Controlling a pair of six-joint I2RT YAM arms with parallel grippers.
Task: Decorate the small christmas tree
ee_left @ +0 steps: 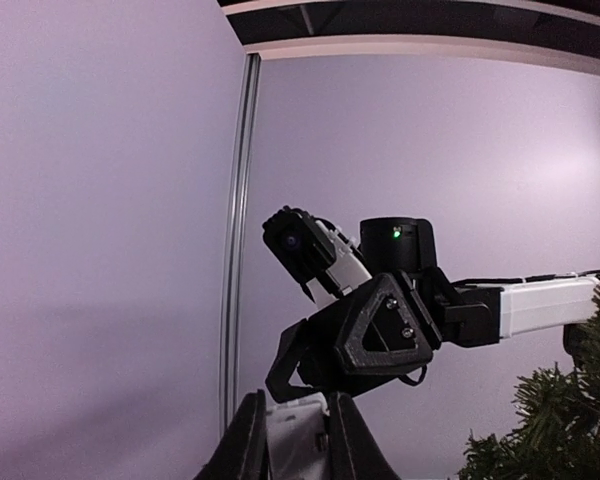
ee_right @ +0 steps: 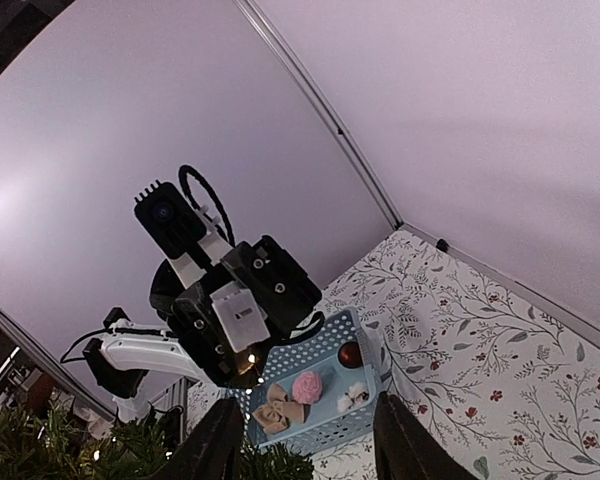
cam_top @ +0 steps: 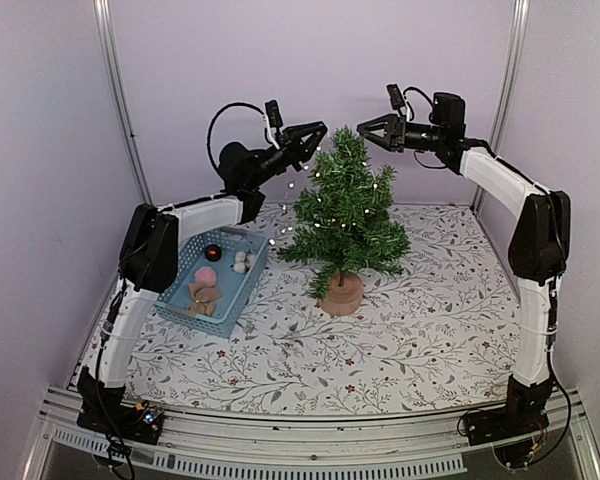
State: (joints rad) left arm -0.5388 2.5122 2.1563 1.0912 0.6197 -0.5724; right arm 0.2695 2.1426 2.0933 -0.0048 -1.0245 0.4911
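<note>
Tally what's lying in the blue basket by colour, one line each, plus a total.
Dark red ball: 1
Pink ornament: 1
White puffy cluster: 1
Tan bow piece: 1
Total in the blue basket: 4

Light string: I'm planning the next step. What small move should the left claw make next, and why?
Probably swing the left claw toward the top of the small christmas tree, to lay the light string on upper branches: lights glow on the tree, but a strand dangles loose below that claw.
</note>
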